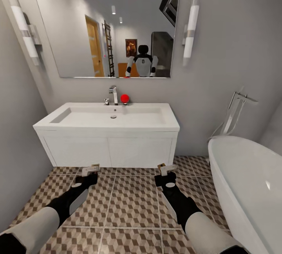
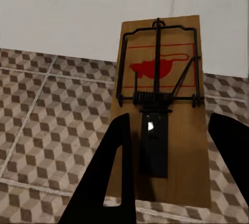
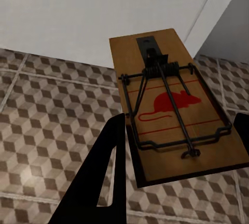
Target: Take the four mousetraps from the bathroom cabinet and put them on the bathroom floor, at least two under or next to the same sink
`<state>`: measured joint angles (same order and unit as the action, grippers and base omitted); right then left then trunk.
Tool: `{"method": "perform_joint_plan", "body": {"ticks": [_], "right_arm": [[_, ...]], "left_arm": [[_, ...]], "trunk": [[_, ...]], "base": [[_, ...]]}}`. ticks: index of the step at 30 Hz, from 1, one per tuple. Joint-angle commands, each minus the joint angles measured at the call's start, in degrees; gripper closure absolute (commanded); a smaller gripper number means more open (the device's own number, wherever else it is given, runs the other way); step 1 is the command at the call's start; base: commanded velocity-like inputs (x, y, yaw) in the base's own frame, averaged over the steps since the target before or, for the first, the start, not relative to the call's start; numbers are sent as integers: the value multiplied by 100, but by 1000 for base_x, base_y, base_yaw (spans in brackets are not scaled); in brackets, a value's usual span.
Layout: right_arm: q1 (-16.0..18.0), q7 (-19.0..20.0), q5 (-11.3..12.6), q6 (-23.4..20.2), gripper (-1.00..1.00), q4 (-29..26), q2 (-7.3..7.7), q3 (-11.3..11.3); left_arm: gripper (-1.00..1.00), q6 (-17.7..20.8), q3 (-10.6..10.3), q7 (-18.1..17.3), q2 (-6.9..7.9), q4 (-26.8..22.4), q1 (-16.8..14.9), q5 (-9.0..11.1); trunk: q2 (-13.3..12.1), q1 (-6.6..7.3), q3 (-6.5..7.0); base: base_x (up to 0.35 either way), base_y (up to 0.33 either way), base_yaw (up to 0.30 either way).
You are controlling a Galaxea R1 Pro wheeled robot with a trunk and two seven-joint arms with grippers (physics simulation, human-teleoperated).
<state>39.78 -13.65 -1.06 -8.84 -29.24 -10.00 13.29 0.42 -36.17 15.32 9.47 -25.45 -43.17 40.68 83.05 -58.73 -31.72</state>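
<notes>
I see one mousetrap (image 2: 161, 110) pinched between the fingers of my left gripper (image 1: 89, 172) and a second mousetrap (image 3: 174, 105) clamped the same way in my right gripper (image 1: 166, 171). Both arms reach forward and low, holding the traps above the bathroom floor (image 1: 129, 203), just before the sink (image 1: 105, 122).
</notes>
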Motion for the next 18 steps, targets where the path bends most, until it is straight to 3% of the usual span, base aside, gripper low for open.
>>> {"method": "perform_joint_plan", "body": {"ticks": [1, 7, 14, 18], "right_arm": [[6, -41, -1, -41, 100, -4, 0, 28], [5, -41, 0, -34, 100, -2, 0, 40], [3, -41, -3, -22, 100, -19, 0, 38], [4, -41, -7, -4, 100, -63, 0, 48]], "left_arm": [[100, -134, -49, 39, -21, 87, -6, 34], [100, -243, -76, 16, -40, 154, -7, 18], [100, -272, -311, -28, -42, -19, -7, 17], [100, -264, -344, -23, -42, -63, -7, 18]], "trunk": [[3, 0, -6], [3, 0, -6], [3, 0, -6], [3, 0, -6]], "base": [[0, 0, 0], [0, 0, 0], [0, 0, 0], [0, 0, 0]]}}
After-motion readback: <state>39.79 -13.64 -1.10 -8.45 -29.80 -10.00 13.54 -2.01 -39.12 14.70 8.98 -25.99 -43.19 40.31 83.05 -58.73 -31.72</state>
